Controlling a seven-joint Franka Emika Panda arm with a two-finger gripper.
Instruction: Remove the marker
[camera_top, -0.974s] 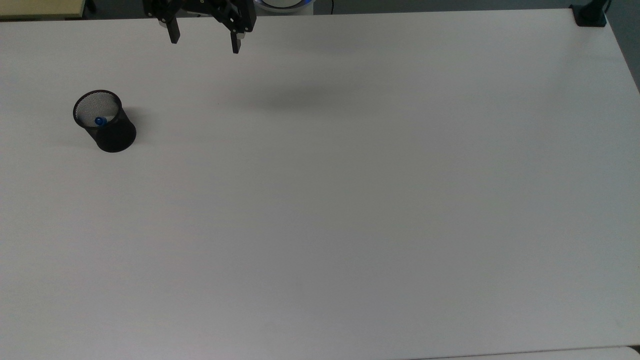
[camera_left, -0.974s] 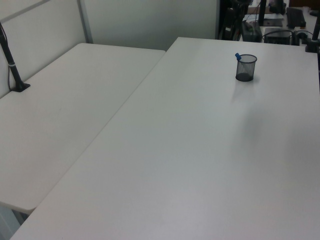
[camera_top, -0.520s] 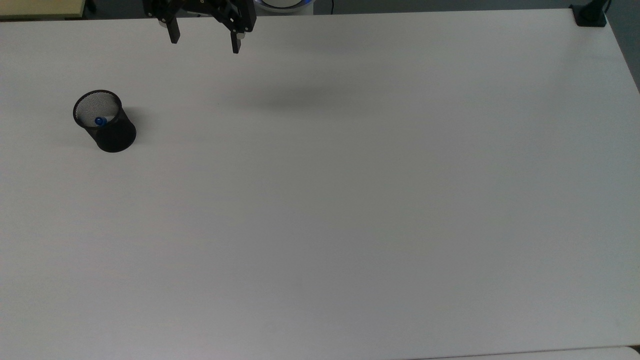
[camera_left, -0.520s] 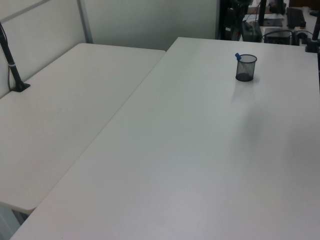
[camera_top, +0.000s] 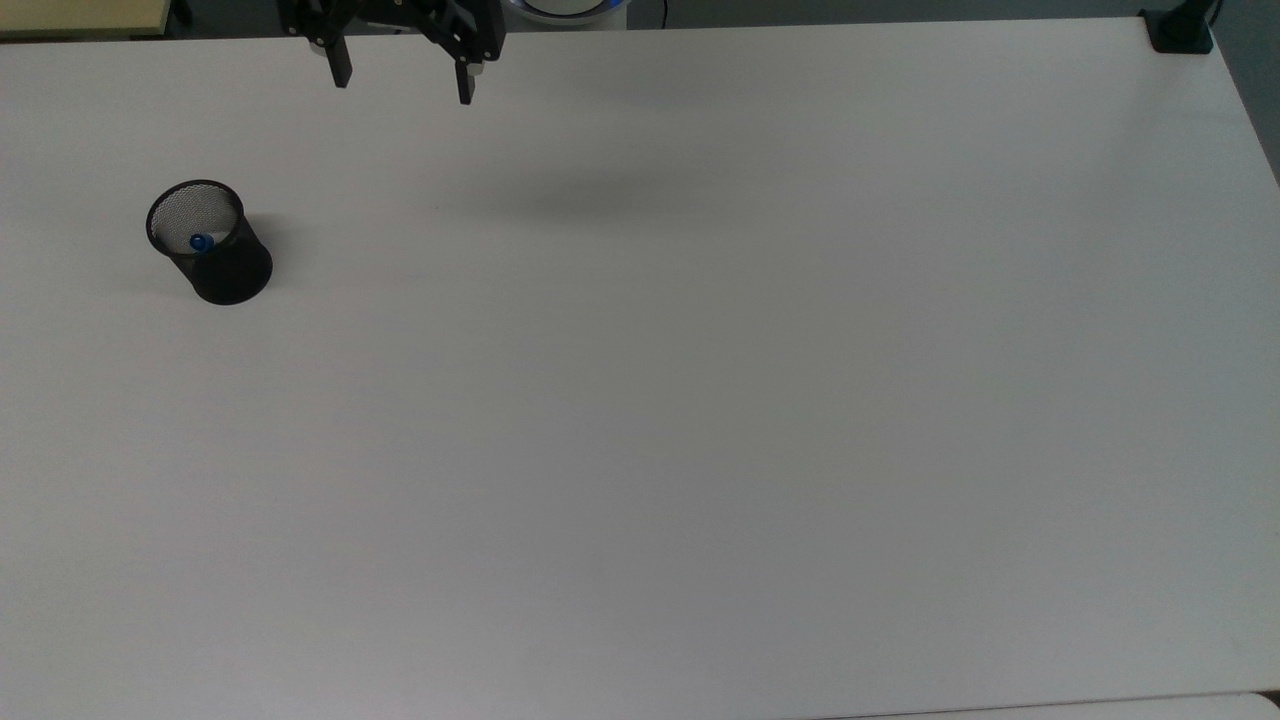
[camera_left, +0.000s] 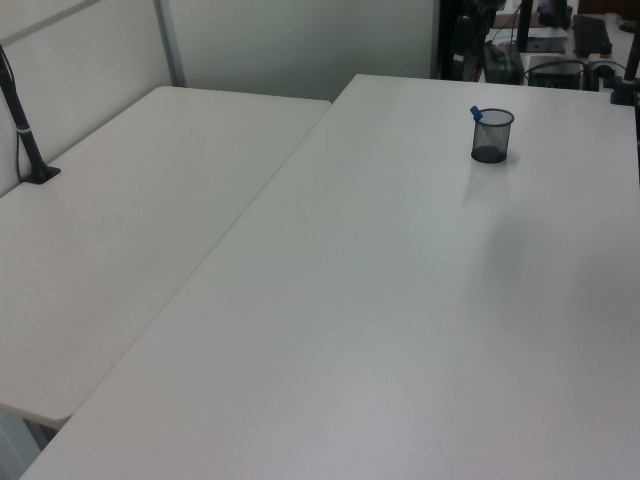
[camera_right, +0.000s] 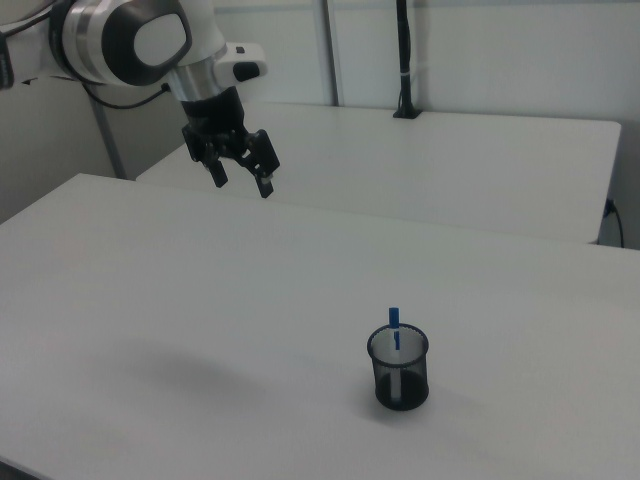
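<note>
The marker (camera_top: 200, 243) stands in a black mesh cup (camera_top: 222, 262) at the top view's left, its blue end poking above the rim. In the left view the marker (camera_left: 476, 113) leans at the left rim of the cup (camera_left: 491, 137). In the right view the marker (camera_right: 394, 321) stands upright in the cup (camera_right: 399, 370). My gripper (camera_top: 402, 88) hangs open high over the table's far edge, well to the right of the cup in the top view. The gripper (camera_right: 242, 183) holds nothing.
The white table (camera_top: 700, 400) is bare apart from the cup. A black clamp (camera_top: 1178, 30) sits at the top view's far right corner. A second white table (camera_left: 120, 230) adjoins in the left view, with a black post (camera_left: 28, 140) on it.
The gripper has shifted slightly to the top view's left. The cup and marker have not moved.
</note>
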